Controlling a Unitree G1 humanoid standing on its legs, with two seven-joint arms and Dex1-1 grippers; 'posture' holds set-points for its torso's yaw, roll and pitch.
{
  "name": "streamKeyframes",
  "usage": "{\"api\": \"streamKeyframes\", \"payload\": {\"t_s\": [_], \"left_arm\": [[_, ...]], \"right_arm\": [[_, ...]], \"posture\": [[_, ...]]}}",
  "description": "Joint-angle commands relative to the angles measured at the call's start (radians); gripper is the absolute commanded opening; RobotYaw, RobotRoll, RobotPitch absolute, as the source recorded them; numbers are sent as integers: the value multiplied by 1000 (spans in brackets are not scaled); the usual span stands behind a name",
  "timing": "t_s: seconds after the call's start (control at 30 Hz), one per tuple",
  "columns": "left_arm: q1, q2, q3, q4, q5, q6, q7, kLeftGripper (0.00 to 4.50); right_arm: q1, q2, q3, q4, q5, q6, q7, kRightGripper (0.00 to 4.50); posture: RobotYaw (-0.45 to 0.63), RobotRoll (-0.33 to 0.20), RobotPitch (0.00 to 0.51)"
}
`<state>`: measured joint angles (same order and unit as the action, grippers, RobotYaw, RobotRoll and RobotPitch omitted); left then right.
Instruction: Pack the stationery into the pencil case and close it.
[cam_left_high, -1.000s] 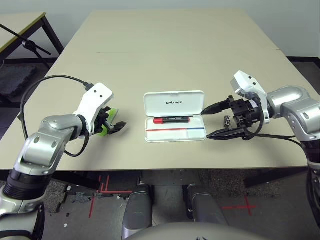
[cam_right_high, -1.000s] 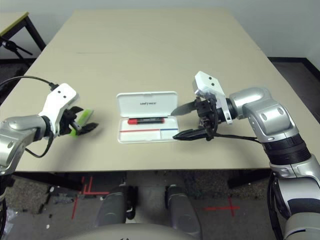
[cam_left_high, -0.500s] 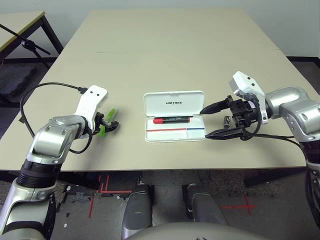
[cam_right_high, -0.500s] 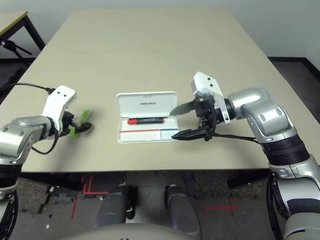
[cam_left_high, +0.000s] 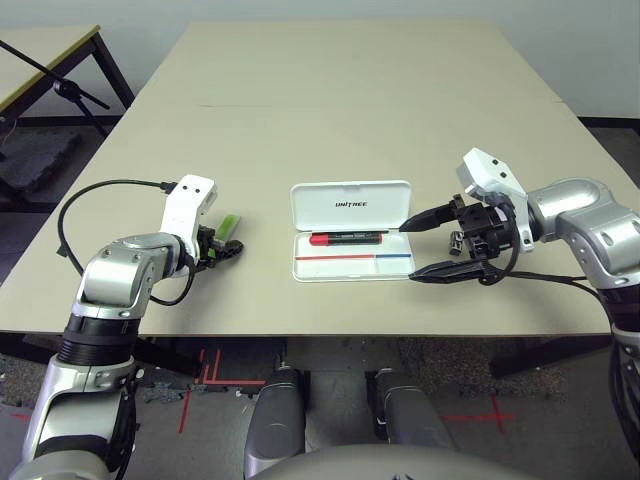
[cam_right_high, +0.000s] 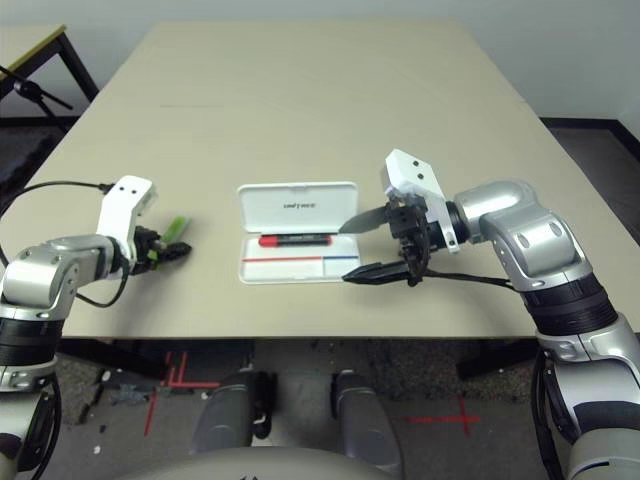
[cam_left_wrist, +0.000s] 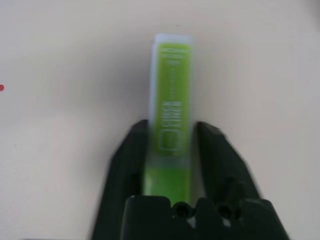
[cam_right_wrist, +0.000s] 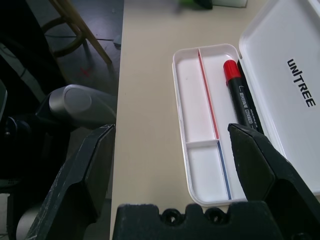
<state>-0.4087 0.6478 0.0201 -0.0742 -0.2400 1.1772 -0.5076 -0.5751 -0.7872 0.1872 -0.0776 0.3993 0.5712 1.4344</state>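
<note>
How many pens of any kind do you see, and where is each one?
2. The red marker lies inside the open pencil case; the lime-green highlighter lies on the table between the left gripper's fingers.

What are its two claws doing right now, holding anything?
Left gripper: fingers on either side of the lime-green highlighter on the table; whether it is clamped cannot be told.
Right gripper: open, empty, beside the pencil case.

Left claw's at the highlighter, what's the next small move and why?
Probably close the left claw on the lime-green highlighter, then lift. In the left wrist view the highlighter lies on the table between its two fingers, not visibly pinched. The pencil case lies open with the red marker inside, so the highlighter looks like the next item.
</note>
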Motion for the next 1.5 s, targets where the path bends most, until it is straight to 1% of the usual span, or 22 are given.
{"api": "streamKeyframes", "payload": {"t_s": [0.03,0.17,0.3,0.37,0.4,0.47,0.5,0.6,0.67,0.77,0.83,0.93,1.03,1.27,1.43,1.5], "left_arm": [[7,2,-12,38,-2,16,0,1083],[6,28,-18,27,-1,-12,-21,1083],[27,141,-66,-45,12,-169,-134,1083],[34,185,-68,-73,2,-221,-185,1083],[42,218,-65,-97,-7,-268,-232,1083],[57,259,-62,-123,-17,-348,-301,1083],[72,292,-53,-147,-34,-386,-357,1083],[92,344,-30,-191,-73,-448,-457,1083],[112,387,-28,-266,-111,-484,-546,1083],[148,427,-40,-363,-159,-513,-638,1083],[160,440,-54,-409,-177,-518,-672,1083],[128,433,-134,-434,-125,-528,-664,1083],[72,399,-211,-416,-74,-548,-651,1083],[-93,274,-388,-303,66,-607,-654,1083],[-211,166,-465,-226,97,-605,-678,1083],[-235,139,-487,-201,112,-610,-686,1083]], "right_arm": [[-1,-4,18,-3,-8,-14,2,4500],[-4,-1,20,3,-15,-20,3,4500],[-8,0,24,14,-20,-28,4,4500],[-10,0,25,20,-23,-31,6,4500],[-11,0,25,24,-26,-35,7,4500],[-16,2,27,33,-31,-40,8,4500],[-18,3,28,40,-33,-44,9,4500],[-22,4,33,54,-38,-54,10,4500],[-26,5,37,68,-45,-63,11,4500],[-30,3,44,84,-54,-70,16,4500],[-33,0,50,94,-59,-72,24,4500],[-29,-5,51,104,-66,-77,28,4500],[-29,-9,54,117,-76,-87,30,4500],[-36,-16,53,148,-106,-106,36,4500],[-22,-35,51,149,-118,-113,43,4500],[-19,-41,49,147,-119,-111,45,4500]], "posture": [[33,0,105],[36,0,105],[37,0,104],[37,0,104],[37,0,104],[38,0,101],[38,0,101],[38,0,100],[39,0,99],[40,0,97],[39,0,96],[39,0,93],[40,0,90],[26,0,85],[10,0,83],[2,0,81]]}}
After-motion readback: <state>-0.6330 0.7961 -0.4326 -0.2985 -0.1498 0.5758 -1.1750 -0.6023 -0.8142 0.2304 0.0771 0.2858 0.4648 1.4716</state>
